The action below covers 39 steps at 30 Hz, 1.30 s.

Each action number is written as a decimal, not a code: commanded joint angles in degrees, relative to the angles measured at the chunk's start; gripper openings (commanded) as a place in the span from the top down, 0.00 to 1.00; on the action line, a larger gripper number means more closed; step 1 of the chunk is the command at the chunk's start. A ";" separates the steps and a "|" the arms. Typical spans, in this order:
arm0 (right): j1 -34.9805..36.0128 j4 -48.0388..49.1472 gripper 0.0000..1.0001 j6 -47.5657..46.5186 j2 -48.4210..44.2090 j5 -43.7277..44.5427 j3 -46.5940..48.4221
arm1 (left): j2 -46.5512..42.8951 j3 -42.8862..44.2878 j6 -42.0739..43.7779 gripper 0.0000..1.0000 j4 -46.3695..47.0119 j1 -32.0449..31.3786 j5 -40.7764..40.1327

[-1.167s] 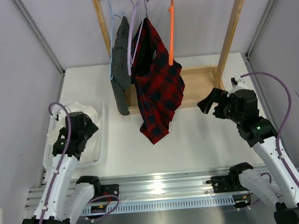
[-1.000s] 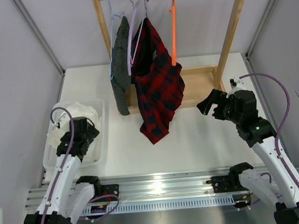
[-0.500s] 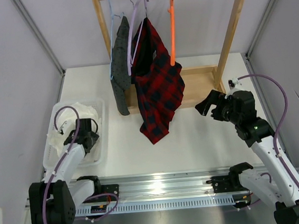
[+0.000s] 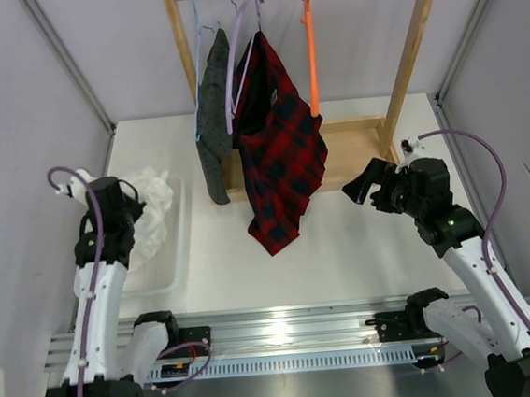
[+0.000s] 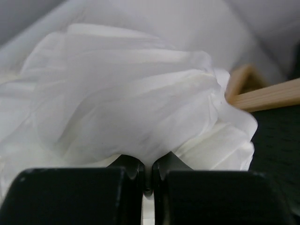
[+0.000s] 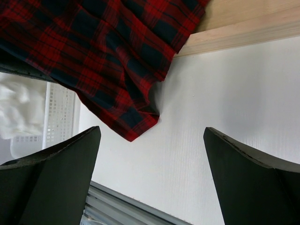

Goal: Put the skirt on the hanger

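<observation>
Bare desk [image 4: 345, 247] lies open ahead of my right claw [image 4: 363, 179]. The plaid garment [image 4: 280, 159] hangs just left of the orange hanger [image 4: 311, 58]. The rack's wooden post [image 4: 409, 58] stands at its right.

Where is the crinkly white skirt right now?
In the top view the crinkly white fabric skirt is on the left side, bunched over the white plastic bin, pinched by the left gripper, left of the dark grey hanging garment.

Bright, even light, soft shadows. Glare on the metal rail [image 4: 278, 331] at 6 o'clock. Blurred wooden bar [image 5: 267, 96] at 3 o'clock in left wrist view.
</observation>
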 commanded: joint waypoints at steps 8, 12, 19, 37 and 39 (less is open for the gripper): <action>0.57 0.55 0.03 -1.99 3.71 -1.83 8.76 | -11.20 17.48 11.32 1.00 7.99 0.56 15.53; 0.74 0.20 0.03 -2.79 4.59 -1.22 10.17 | -13.76 20.03 11.67 1.00 15.57 0.56 30.11; 0.74 -0.76 0.03 -3.23 6.00 -0.78 12.89 | -12.53 24.95 5.28 1.00 30.50 0.21 54.90; -0.48 -4.37 0.04 -3.23 5.82 5.11 18.61 | -0.85 26.27 12.45 1.00 28.07 -32.82 53.62; -0.57 -4.63 0.04 -2.70 5.21 5.20 18.52 | 0.65 24.95 12.81 1.00 29.03 -38.17 51.51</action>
